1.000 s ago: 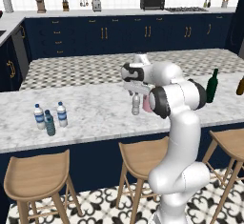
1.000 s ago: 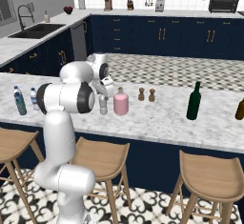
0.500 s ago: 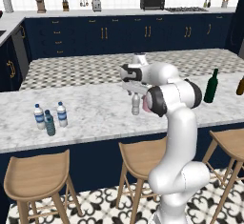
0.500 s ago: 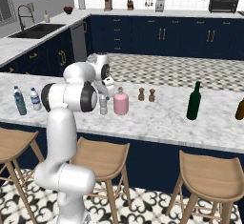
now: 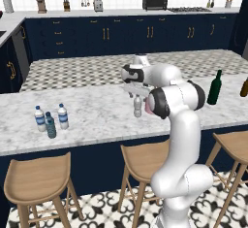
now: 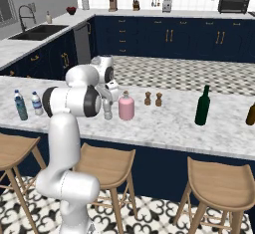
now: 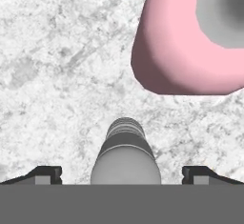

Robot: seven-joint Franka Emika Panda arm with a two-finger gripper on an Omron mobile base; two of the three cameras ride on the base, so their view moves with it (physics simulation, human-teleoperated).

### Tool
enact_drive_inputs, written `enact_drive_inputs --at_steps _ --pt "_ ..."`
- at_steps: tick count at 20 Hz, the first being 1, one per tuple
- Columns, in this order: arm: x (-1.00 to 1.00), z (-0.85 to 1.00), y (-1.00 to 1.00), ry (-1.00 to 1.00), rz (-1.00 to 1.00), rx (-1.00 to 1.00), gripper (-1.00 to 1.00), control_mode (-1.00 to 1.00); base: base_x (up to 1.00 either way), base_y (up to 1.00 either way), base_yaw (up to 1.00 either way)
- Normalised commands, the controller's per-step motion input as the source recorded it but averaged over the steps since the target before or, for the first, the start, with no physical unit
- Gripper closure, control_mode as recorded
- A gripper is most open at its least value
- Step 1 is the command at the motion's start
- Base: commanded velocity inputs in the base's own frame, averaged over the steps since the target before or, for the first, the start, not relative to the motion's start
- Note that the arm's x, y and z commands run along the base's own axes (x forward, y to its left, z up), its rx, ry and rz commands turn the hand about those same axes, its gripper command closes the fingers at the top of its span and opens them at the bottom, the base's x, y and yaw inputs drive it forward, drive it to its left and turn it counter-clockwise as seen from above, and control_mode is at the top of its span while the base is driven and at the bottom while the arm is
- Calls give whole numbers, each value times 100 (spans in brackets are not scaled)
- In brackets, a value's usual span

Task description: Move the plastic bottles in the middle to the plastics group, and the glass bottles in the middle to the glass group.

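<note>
A plain greyish plastic bottle [image 5: 138, 106] [image 6: 107, 109] stands upright mid-counter. My gripper [image 5: 137, 94] [image 6: 108, 95] hangs just above it, pointing down and open. In the hand view the bottle's cap and shoulders [image 7: 125, 154] sit between the two fingertips [image 7: 45, 174], and nothing is gripped. The squat pink glass bottle [image 6: 126, 106] [image 7: 186, 42] stands close beside it. The plastics group [image 5: 50, 122] [image 6: 27, 104] of small water bottles is at the counter's left end. The glass group, a dark green wine bottle [image 5: 214, 88] [image 6: 202, 105] and an amber bottle [image 5: 244, 87] [image 6: 250, 113], is at the right end.
Two small brown shakers [image 6: 153, 99] stand just beyond the pink bottle. Wooden stools [image 5: 145, 156] line the near side of the marble counter [image 5: 97, 120]. A back counter with appliances runs along the far wall.
The hand has barely shifted over the grey bottle. The bottles stand where they were.
</note>
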Motion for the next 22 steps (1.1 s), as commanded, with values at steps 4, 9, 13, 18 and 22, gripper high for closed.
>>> enact_drive_inputs --at_steps 4,9,13,18,22 --pt "-30 -18 0 0 -4 1 100 -100 0 0 0" --pt "-17 -10 0 0 -6 1 100 -100 0 0 0" --pt "-10 8 0 0 -3 4 100 -100 0 0 0" --pt "-65 47 12 -1 0 20 100 -100 0 0 0" --pt "-69 28 49 0 3 19 100 -100 0 0 0"
